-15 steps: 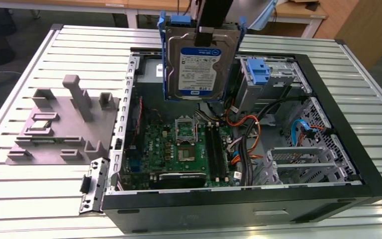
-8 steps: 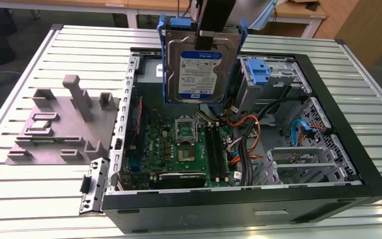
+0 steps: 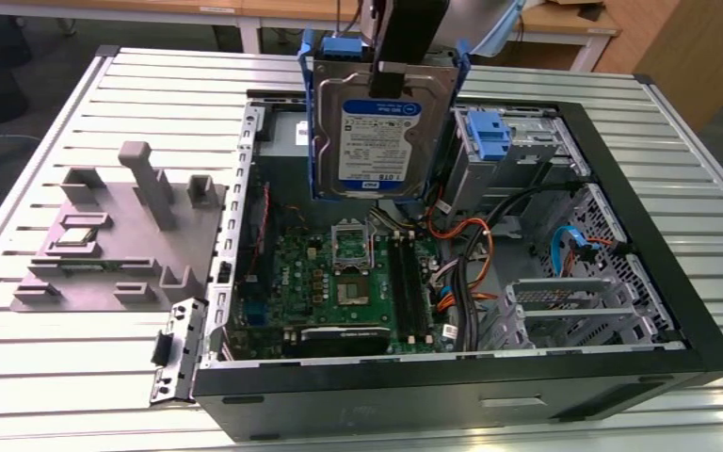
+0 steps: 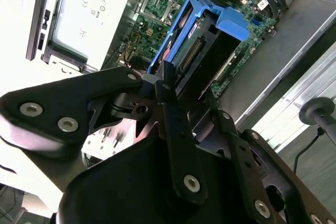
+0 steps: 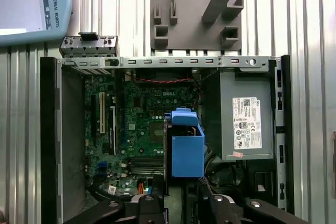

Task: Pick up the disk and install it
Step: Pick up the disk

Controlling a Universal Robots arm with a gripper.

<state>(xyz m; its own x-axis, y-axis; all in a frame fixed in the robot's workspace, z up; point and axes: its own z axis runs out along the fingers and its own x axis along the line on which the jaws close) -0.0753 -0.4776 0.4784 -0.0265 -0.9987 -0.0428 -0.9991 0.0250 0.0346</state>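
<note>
The disk (image 3: 378,141), a silver-grey hard drive with a white-and-blue label in a blue plastic carrier, hangs upright over the open computer case (image 3: 663,282). My gripper (image 3: 391,75) is shut on its upper edge, and the drive's lower end sits above the motherboard (image 3: 343,282). In the second wrist view the black fingers (image 4: 168,85) clamp the disk (image 4: 202,56) at its connector end. The first wrist view looks down the blue carrier of the disk (image 5: 186,148), which hovers over the case's middle, beside the power-supply box (image 5: 244,116).
A drive bay with a blue bracket (image 3: 493,132) sits at the case's far corner on the exterior view's right. Orange and black cables (image 3: 462,259) run beneath it. A grey fixture plate (image 3: 123,235) lies on the slatted metal table (image 3: 60,377) on the exterior view's left.
</note>
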